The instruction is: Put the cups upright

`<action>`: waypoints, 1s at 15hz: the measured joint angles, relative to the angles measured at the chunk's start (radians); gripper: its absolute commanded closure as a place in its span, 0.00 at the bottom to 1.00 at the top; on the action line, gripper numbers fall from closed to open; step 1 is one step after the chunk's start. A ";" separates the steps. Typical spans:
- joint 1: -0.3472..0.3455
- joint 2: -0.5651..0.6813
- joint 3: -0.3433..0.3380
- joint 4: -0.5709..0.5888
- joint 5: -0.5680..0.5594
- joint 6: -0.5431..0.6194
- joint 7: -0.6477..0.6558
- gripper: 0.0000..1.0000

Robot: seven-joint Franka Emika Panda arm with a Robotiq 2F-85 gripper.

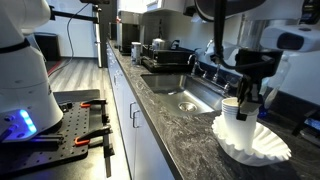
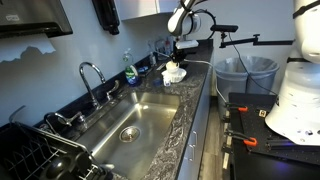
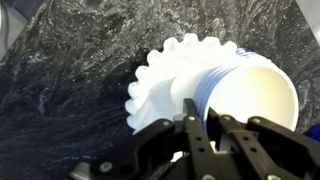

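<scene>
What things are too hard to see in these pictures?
1. How many cups are stacked: in the wrist view, the fingers cover the near rim.
2. Whether the gripper is clamped on them: in an exterior view, too dark and blurry.
3. The bottle label: in an exterior view, too small.

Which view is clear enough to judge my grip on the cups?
Wrist view: the cups are sharp and evenly lit, but the gripper is dark and soft up close. In an exterior view the fluted bowl looks nearly washed out. In an exterior view the sink throws glare and the cups are too small to judge.
</scene>
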 measured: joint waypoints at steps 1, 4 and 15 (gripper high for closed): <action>-0.003 0.002 0.005 0.003 0.022 -0.003 -0.015 0.98; -0.011 0.015 0.011 0.019 0.067 -0.014 -0.047 0.98; -0.086 0.090 0.015 0.140 0.186 -0.179 -0.151 0.98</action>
